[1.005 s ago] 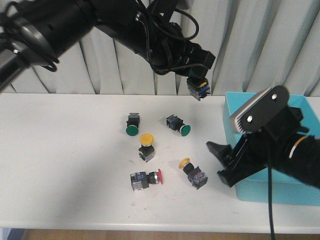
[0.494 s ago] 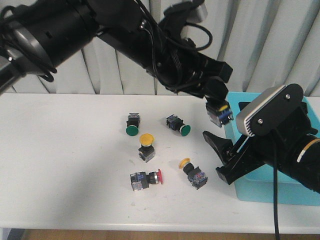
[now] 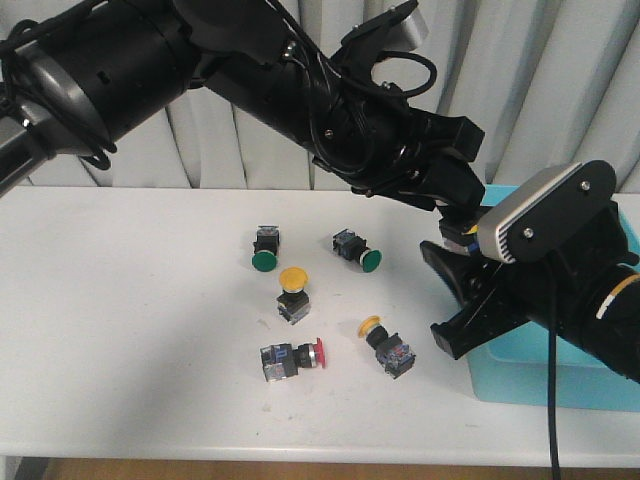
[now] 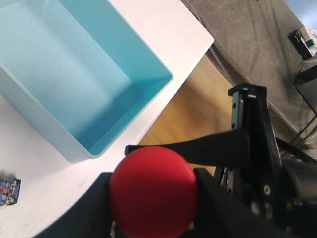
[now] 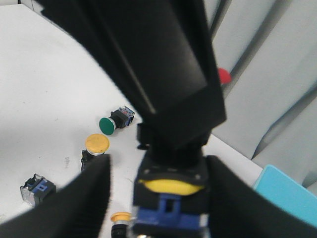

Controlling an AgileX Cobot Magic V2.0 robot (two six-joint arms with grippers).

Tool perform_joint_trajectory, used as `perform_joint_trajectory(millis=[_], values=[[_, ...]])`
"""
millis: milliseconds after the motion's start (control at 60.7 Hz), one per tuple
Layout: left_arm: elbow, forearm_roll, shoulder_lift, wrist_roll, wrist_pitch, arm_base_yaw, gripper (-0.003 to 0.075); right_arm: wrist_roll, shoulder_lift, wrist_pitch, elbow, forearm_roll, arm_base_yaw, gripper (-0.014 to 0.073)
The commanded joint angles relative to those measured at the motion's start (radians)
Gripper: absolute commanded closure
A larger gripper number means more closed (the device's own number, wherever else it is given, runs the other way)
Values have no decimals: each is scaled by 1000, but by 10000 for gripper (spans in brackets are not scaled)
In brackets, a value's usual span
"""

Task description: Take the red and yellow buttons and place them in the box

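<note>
A red button (image 4: 153, 190) fills the lower centre, clamped between the left gripper's (image 4: 153, 198) dark fingers (image 4: 88, 208). The turquoise box (image 4: 99, 94) occupies the upper left.

White table (image 3: 120, 330), matte, plain top with a straight front edge; a few faint scuff marks near the front. Soft, even light from above, diffuse shadows falling across the left part of the surface.

Behind the table: pale grey-white curtain (image 3: 560, 90), hanging in vertical folds across the whole back of the front view. The same folds show in the right wrist view.

Below the table corner, in the left wrist view: wood-toned floor (image 4: 198, 114), light brown. Beyond it a grey, wrinkled sheet or mat (image 4: 247, 44), possibly fabric; view too oblique to be sure. A thin strip of wood tone also runs under the table's front edge.
</note>
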Motion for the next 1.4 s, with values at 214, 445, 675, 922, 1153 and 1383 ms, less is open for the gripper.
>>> perform_joint_trajectory(millis=[214, 445, 675, 922, 1153, 1383], values=[[-25, -69, -63, 59, -38, -5, 682, -10, -17, -82, -27, 4, 1, 602], [-25, -68, -63, 186, -35, -9, 493, -10, -17, -81, -27, 4, 1, 599], [-25, -62, -85, 340, -13, -18, 239, -10, -17, -80, -27, 14, 0, 598], [-68, 266, -186, 321, -44, 21, 201, -10, -17, -49, -67, 89, -49, 596], [-75, 799, -322, 64, -54, 63, 291, -9, 29, 21, -190, 180, -249, 596], [-71, 1221, -348, -34, 20, 70, 582, -3, 244, 180, -342, 227, -452, 596]])
